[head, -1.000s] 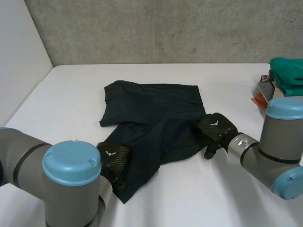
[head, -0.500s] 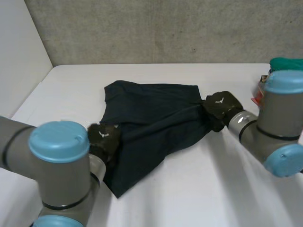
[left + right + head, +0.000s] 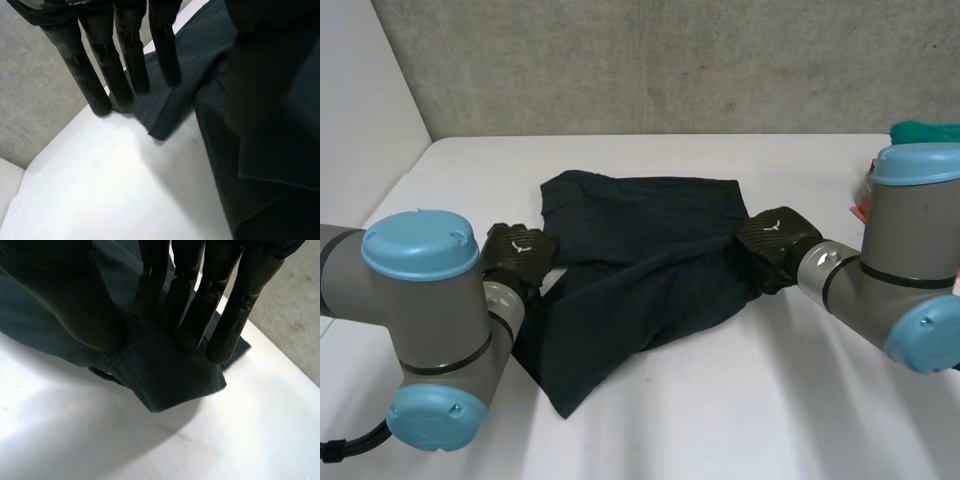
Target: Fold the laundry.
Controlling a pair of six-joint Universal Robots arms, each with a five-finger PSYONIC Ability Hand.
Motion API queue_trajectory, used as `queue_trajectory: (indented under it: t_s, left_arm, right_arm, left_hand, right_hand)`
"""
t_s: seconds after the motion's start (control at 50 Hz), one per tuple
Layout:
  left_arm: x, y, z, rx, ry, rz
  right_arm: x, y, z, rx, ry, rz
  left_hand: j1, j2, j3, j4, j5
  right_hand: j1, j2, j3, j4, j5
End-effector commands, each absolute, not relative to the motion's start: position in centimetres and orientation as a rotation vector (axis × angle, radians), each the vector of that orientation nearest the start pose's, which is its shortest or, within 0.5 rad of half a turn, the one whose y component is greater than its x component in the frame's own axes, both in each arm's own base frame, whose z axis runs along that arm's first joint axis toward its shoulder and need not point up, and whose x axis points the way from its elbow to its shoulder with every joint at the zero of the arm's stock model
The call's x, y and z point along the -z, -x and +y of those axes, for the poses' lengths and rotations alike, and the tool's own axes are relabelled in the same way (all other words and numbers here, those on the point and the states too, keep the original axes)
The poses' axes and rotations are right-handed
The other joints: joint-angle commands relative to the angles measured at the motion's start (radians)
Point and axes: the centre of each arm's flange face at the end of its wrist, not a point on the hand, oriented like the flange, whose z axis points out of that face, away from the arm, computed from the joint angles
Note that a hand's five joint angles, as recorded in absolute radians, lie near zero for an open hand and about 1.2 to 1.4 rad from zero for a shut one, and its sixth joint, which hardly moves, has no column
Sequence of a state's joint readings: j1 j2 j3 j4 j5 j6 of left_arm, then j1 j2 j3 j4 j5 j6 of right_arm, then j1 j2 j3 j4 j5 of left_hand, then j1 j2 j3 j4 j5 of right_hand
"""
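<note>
We count one dark garment (image 3: pixel 650 270) and one white table (image 3: pixel 770 400). We count two arms: the left arm (image 3: pixel 430 320) and the right arm (image 3: pixel 900 290). We count four light-blue caps (image 3: pixel 420 235) in the head view, two per arm. We count two black hands: the left hand (image 3: pixel 517 252) and the right hand (image 3: pixel 775 240). We count one green cloth (image 3: pixel 925 132); the items beside it are too hidden to count.
</note>
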State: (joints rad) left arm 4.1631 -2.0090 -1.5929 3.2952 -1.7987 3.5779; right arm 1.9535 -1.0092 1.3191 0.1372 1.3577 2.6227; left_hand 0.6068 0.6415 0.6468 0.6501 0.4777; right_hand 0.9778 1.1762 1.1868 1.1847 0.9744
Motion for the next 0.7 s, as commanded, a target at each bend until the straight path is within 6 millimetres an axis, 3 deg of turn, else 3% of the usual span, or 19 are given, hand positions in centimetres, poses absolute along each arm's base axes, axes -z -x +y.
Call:
queue_trajectory:
  t_s: [0.02,0.12,0.24,0.38,0.62,0.7]
  left_arm:
    - [-20.7,27.2,-20.6,1.929,-0.908,2.288]
    - [-21.6,26.7,-16.9,1.932,-0.877,2.44]
    - [-19.8,26.4,-14.0,1.75,-0.907,2.626]
    - [-16.5,27.1,-14.1,1.602,-0.963,2.675]
    - [-14.8,28.2,-15.4,1.597,-0.965,2.666]
    - [-14.4,28.6,-15.9,1.617,-0.963,2.658]
  right_arm:
    - [-16.8,-28.2,-30.2,1.661,1.236,2.321]
    - [-16.9,-28.3,-30.2,1.662,1.231,2.315]
    - [-17.1,-28.2,-30.1,1.665,1.228,2.313]
    - [-16.7,-28.1,-29.8,1.645,1.232,2.324]
    - [-15.8,-27.7,-29.4,1.611,1.234,2.349]
    - [-15.6,-27.6,-29.2,1.603,1.235,2.353]
  left_hand:
    - [-0.194,-0.228,-0.234,-0.237,-0.239]
    - [-0.182,-0.217,-0.222,-0.225,-0.227]
    - [-0.1,-0.135,-0.14,-0.143,-0.145]
    - [-0.018,-0.052,-0.057,-0.061,-0.063]
    - [-0.021,-0.055,-0.06,-0.064,-0.066]
    - [0.299,0.264,0.259,0.255,0.253]
  right_hand:
    - [0.418,0.22,0.209,0.212,0.247]
    - [0.418,0.22,0.209,0.212,0.247]
    - [0.418,0.22,0.209,0.212,0.247]
    - [0.418,0.22,0.209,0.212,0.247]
    - [0.418,0.22,0.209,0.212,0.247]
    - [0.418,0.22,0.209,0.212,0.247]
